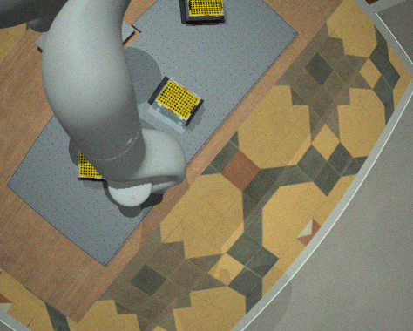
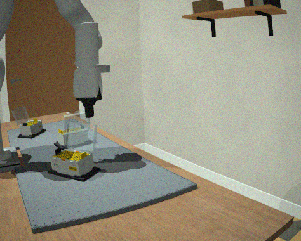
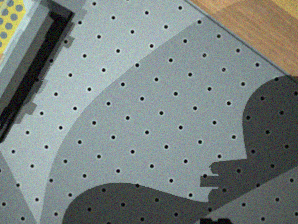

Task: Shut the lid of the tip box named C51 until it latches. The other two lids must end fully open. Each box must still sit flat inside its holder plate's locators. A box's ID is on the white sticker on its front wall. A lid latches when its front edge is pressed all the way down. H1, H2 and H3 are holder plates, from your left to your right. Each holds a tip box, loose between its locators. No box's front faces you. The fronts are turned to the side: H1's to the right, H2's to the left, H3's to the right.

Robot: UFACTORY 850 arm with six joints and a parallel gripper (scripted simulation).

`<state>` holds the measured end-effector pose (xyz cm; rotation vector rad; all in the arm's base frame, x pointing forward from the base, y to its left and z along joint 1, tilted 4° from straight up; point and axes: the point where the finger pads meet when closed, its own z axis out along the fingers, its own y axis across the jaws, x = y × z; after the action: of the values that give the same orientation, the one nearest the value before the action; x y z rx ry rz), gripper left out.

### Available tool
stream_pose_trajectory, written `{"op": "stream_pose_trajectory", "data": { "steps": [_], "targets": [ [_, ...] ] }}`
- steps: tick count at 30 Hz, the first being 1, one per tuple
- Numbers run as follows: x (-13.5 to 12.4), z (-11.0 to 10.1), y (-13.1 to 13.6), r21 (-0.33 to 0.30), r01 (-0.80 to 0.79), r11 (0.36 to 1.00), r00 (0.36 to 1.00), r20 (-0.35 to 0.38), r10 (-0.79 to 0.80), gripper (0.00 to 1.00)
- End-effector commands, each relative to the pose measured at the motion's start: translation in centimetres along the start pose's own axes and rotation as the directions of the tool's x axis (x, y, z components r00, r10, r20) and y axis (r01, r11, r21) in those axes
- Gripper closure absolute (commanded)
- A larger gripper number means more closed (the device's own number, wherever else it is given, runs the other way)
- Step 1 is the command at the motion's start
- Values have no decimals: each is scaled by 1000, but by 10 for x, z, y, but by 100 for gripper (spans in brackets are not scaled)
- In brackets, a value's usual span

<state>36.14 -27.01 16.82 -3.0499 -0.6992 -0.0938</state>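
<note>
The near tip box (image 2: 73,163) (image 1: 88,169) (image 3: 10,20) has its clear lid (image 2: 94,141) standing open; its sticker may read C51, but it is blurred. The arm covers part of this box from above. The middle box (image 2: 74,138) (image 1: 179,100) has its clear lid (image 2: 65,130) (image 1: 166,118) open. The far box (image 2: 31,127) (image 1: 206,8) has its lid (image 2: 21,116) open and leaning back. The near box sits in its dark holder plate (image 2: 84,179). My gripper (image 2: 90,117) (image 3: 216,221) is shut and empty, high above the mat beside the near box.
The grey perforated mat (image 1: 244,57) (image 2: 127,193) (image 3: 165,120) lies on the wooden table (image 1: 44,270) (image 2: 159,215). The robot's base plate (image 2: 9,163) stands at the mat's side. A wall shelf (image 2: 235,13) hangs high at the right.
</note>
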Motion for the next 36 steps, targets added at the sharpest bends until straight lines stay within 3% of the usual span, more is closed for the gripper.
{"op": "stream_pose_trajectory", "data": {
  "steps": [1,15,36],
  "targets": [
    [0,9,1,-2,0,1000,1000,-1,0,100],
    [1,29,1,-2,0,1000,1000,-1,0,100],
    [-7,28,1,-2,0,1000,1000,-1,0,100]
  ]
}}
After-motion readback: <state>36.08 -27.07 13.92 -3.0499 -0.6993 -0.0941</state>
